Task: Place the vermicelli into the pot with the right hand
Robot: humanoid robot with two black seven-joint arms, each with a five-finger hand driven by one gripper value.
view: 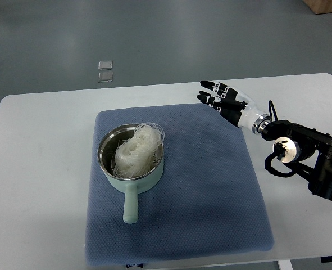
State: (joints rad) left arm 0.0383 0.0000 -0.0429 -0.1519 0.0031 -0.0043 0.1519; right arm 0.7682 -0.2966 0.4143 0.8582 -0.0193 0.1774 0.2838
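A pale green pot (pixel 105 175) with a steel inside stands on the left part of a blue mat, its handle pointing toward the near edge. A white bundle of vermicelli (pixel 136 148) lies inside the pot and rises above its rim. My right hand (pixel 217 97) hovers over the mat's far right corner, well to the right of the pot. Its fingers are stretched out and hold nothing. The right arm (pixel 300 149) comes in from the right edge. The left arm does not show.
The blue mat (pixel 210 185) covers the middle of a white table (pixel 42 169). Two small clear squares (pixel 105 71) lie on the grey floor beyond the table's far edge. A brown box corner (pixel 326 5) shows at the top right.
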